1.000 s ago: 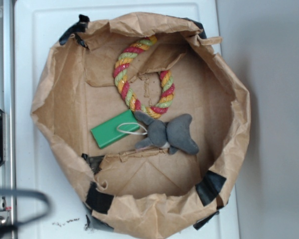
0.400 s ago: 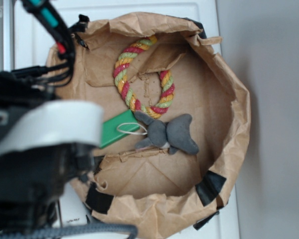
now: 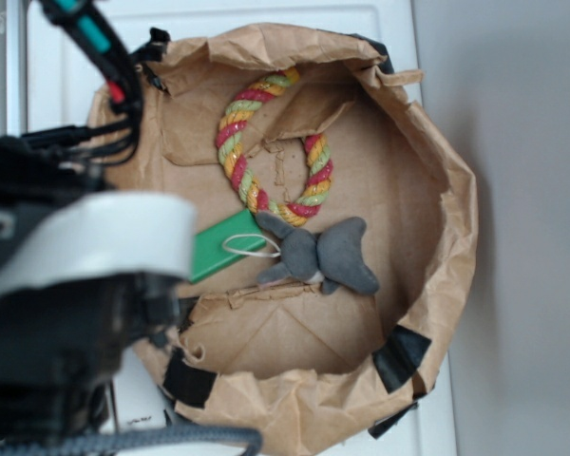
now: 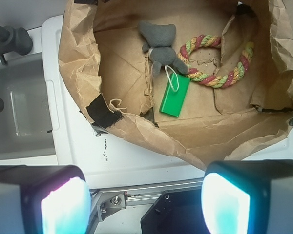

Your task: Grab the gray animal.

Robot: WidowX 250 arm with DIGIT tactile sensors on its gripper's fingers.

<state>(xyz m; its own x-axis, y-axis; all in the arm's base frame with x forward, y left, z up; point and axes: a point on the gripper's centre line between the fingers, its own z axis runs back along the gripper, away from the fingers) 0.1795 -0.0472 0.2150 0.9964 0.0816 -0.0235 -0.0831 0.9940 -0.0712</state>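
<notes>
The gripper (image 4: 145, 202), spread wide and empty, hovers well apart from the gray animal (image 4: 158, 45) inside the paper bag (image 4: 136, 134).

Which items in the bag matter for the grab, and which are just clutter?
For the job: gray animal, lying in the paper bag; gripper, open, outside the bag.

Lying about: green block, rope ring, white loop on the block.

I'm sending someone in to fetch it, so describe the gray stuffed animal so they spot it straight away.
Look inside the brown paper bag. On its floor, the gray stuffed animal lies beside a green block and just below a striped rope ring. It is the only soft, dark-gray thing, with floppy ears.
</notes>
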